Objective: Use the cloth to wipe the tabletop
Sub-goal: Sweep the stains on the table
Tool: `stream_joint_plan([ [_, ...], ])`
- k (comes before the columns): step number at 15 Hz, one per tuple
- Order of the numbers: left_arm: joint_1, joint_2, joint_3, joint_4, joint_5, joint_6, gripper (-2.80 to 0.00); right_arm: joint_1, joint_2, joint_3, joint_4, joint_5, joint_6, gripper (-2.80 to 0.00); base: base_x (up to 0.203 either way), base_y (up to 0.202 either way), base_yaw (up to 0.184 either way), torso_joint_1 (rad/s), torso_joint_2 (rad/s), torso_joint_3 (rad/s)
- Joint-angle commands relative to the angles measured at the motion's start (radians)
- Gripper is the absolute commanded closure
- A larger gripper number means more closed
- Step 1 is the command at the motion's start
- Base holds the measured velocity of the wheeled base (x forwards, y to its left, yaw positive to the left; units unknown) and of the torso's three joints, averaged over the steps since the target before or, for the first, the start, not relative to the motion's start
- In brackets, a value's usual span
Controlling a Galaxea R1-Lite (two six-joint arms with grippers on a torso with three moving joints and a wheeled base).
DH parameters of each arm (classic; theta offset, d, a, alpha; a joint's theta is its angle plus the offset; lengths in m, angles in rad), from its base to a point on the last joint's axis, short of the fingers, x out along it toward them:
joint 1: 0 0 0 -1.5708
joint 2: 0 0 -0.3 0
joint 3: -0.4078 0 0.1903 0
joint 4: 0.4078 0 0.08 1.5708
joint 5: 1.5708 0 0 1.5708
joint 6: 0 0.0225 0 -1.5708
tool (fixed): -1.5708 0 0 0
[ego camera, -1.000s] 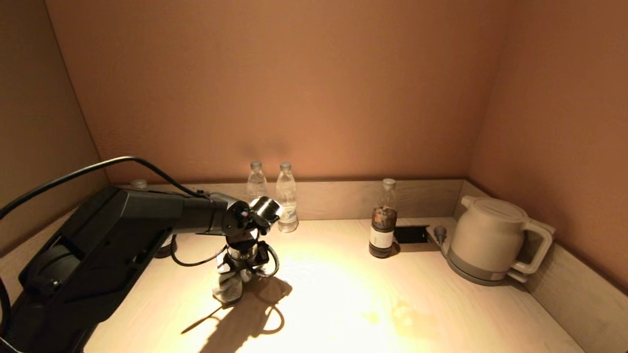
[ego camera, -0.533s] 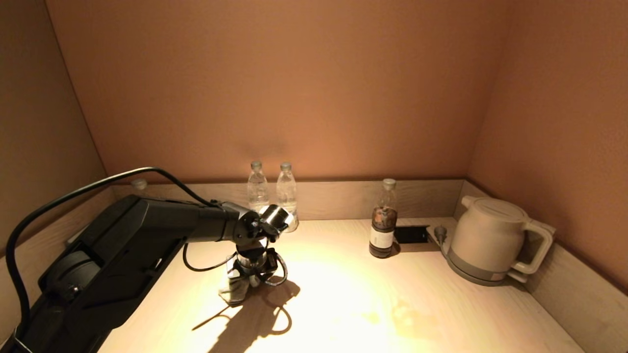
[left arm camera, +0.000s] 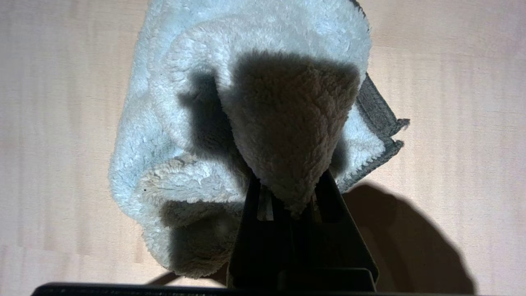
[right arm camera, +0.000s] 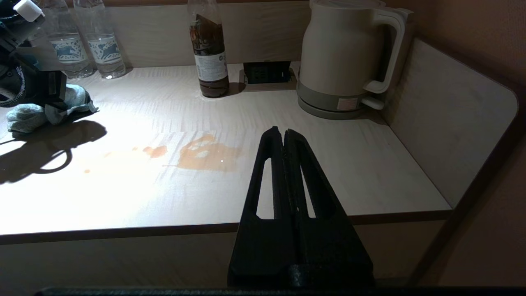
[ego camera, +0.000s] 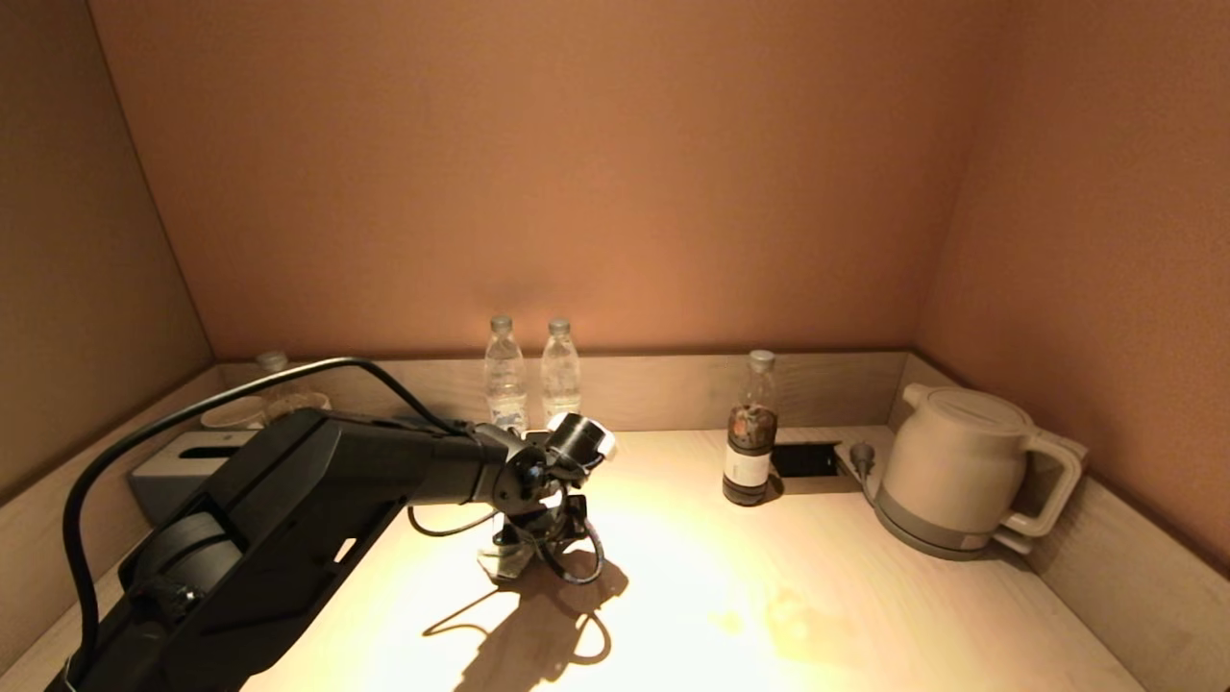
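Where the desk (ego camera: 865,615) meets its back wall, two clear water bottles (ego camera: 505,373) stand side by side, their fill level hard to tell, and a taller bottle (ego camera: 750,440) holds dark liquid beside a cream kettle (ego camera: 961,471). Near the desk's middle, the left gripper (left arm camera: 287,193) pinches a fold of the pale fluffy cloth (left arm camera: 246,102), which rests bunched on the wood. Off the front edge, the right gripper (right arm camera: 284,137) hangs fully closed, holding nothing, short of an orange spill (right arm camera: 207,153).
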Motion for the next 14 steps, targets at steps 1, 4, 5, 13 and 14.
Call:
stream_joint_plan([
  [1,0.000,0.016,0.000,0.002,0.002,-0.002,0.00,0.000,0.001,0.000,0.000,0.000,0.000,0.00,0.000,0.000,0.000,0.000,0.00,0.000],
  [4,-0.011,0.016,0.000,-0.018,0.002,0.018,0.00,0.001,0.001,0.000,0.000,0.000,0.000,0.00,0.000,0.000,0.000,0.000,0.00,0.000],
  [5,-0.013,0.014,0.003,-0.017,0.001,0.019,0.00,0.000,0.001,0.000,0.000,0.000,0.000,0.00,0.000,0.000,0.000,0.000,0.00,0.000],
  [13,-0.111,-0.100,0.021,0.218,-0.008,-0.112,0.00,0.000,0.001,0.000,0.000,0.000,0.000,0.00,0.000,0.000,0.000,0.000,0.00,0.000],
  [14,-0.119,-0.105,0.021,0.234,-0.017,-0.127,0.00,0.000,0.001,0.000,0.000,0.000,0.000,0.00,0.000,0.000,0.000,0.000,0.00,0.000],
])
